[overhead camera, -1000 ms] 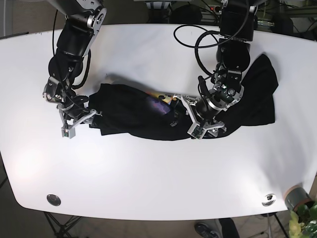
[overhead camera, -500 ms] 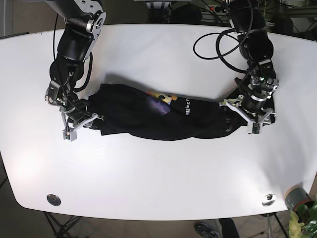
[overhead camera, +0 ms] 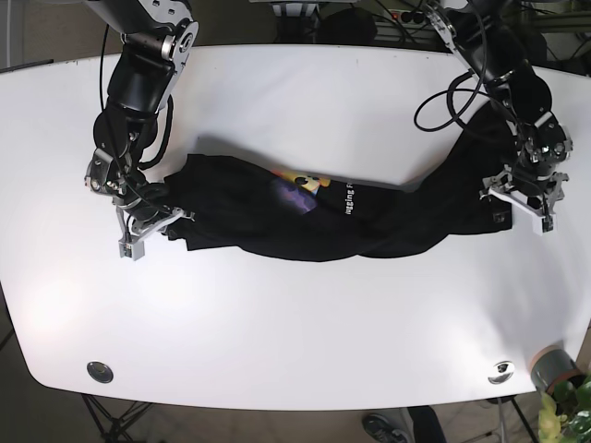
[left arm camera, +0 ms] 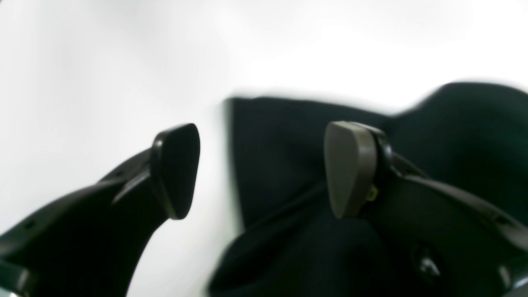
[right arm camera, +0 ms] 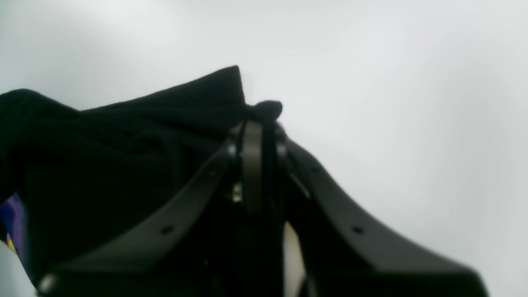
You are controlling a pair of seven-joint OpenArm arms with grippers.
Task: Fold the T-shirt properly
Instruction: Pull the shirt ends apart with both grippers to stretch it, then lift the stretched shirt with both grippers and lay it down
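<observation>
With the right end effector [overhead camera: 148, 231] pinching the T-shirt [overhead camera: 305, 217] at 9 o'clock and the left end effector [left arm camera: 260, 169] wide at 3 o'clock, the twisted cloth may bunch.

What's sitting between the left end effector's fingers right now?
Nothing: in the left wrist view, an edge of the black T-shirt lies below the open left end effector, ungripped.

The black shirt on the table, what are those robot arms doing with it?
Two robot arms are working on a black T-shirt that lies bunched and twisted across the white table. The right gripper is shut on one end of the shirt. The left gripper is at the other end with its jaws open, cloth lying below them but not pinched. The shirt is not folded yet; it looks like a stretched-out rope with its print partly showing.
</observation>
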